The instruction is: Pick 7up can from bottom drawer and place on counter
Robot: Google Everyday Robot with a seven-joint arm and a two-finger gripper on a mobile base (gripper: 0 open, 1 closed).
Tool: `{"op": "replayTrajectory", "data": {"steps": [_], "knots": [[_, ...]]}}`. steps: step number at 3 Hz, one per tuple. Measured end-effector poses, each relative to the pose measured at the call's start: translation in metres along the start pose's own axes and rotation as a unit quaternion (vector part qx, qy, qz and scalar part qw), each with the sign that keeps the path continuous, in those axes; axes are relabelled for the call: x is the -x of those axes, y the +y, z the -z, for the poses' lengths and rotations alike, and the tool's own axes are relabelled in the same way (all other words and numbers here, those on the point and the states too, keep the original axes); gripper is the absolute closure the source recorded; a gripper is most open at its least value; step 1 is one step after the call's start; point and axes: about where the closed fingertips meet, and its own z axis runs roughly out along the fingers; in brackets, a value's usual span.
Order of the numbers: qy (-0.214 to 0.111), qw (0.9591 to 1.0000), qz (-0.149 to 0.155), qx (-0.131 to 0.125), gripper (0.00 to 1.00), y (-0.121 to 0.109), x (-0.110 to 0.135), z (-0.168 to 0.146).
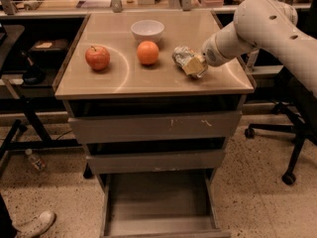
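The 7up can point(180, 55), silvery and crumpled-looking, sits low over the right side of the beige counter point(124, 81), just right of the orange. My gripper point(193, 65) reaches in from the right on a white arm and is opening around the can's right end. I cannot tell whether the can touches the counter. The bottom drawer point(158, 205) is pulled out below the two shallower drawers, and its inside shows nothing in it.
On the counter are a red apple point(97, 57), an orange point(147, 52) and a white bowl point(147, 30). A cluttered bench point(74, 1) runs behind. A plastic bottle point(35, 160) and a shoe point(34, 224) are on the floor left; an office chair base point(290, 175) stands right.
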Motion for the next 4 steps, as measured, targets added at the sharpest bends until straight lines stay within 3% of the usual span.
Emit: {"op": "replayTrajectory", "data": {"steps": [3, 4], "knots": [[0.000, 1.0000, 0.000, 0.000, 0.12, 0.0000, 0.0000, -0.0001], [0.000, 1.0000, 0.000, 0.000, 0.00, 0.0001, 0.0000, -0.0002]]}}
